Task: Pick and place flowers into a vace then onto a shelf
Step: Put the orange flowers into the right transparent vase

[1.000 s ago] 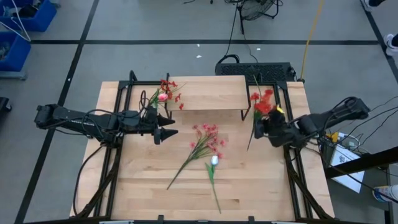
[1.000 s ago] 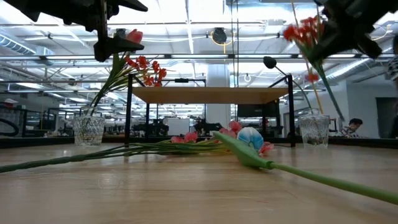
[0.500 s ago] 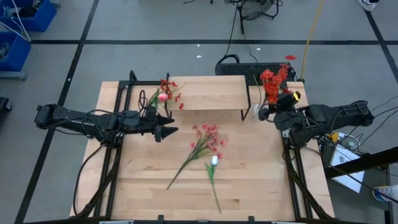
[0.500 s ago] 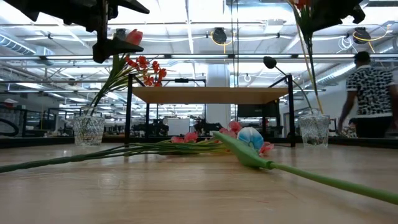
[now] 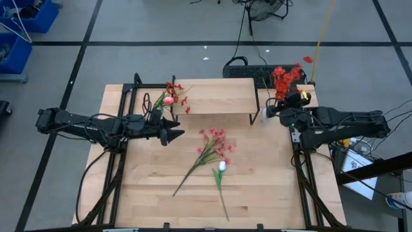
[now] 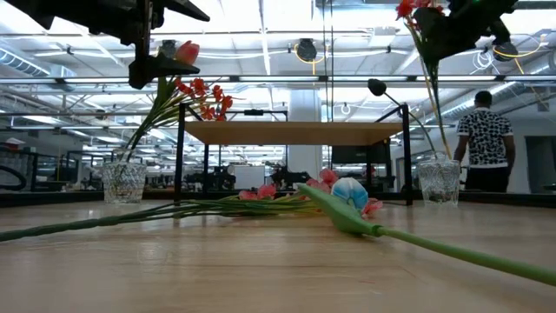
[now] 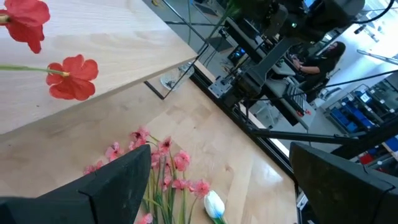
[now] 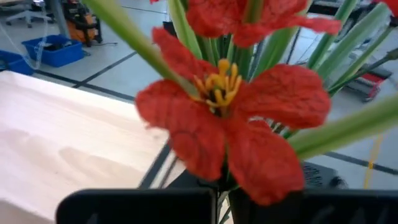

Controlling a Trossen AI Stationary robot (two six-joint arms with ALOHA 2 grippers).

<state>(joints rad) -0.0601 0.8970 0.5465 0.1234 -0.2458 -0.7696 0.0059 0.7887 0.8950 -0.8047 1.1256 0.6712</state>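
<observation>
My right gripper (image 5: 285,107) hangs over the table's far right corner, shut on a spray of red flowers (image 5: 283,77), whose blossoms (image 8: 224,118) fill the right wrist view. Its stem (image 6: 432,96) runs down to the rim of a glass vase (image 6: 439,183). A second glass vase (image 6: 123,183) at the far left holds red and pink flowers (image 5: 168,96). My left gripper (image 5: 172,134) hovers open beside it, touching nothing. A pink spray (image 5: 212,145) and a white tulip (image 5: 221,166) lie flat on the table. The shelf (image 5: 215,95) stands at the far edge. My right gripper pinches the red spray's green stems (image 8: 219,185) between its two fingers, just below the blossoms. The fingers come about level from the table's right and lie across the stems. The spray stands nearly upright, blossoms above the fingers, its long stem (image 6: 439,130) hanging down toward the right vase.
The shelf's black legs (image 6: 180,156) stand between the two vases. The near half of the wooden table (image 5: 257,193) holds only the tulip and the pink spray's stem. A person (image 6: 485,143) stands in the room behind the right vase.
My right gripper has gone up and toward the table's far edge with the red spray, turning as it went. The spray, slanted a second ago, now stands nearly upright over the right vase. A person has walked into view behind the table.
</observation>
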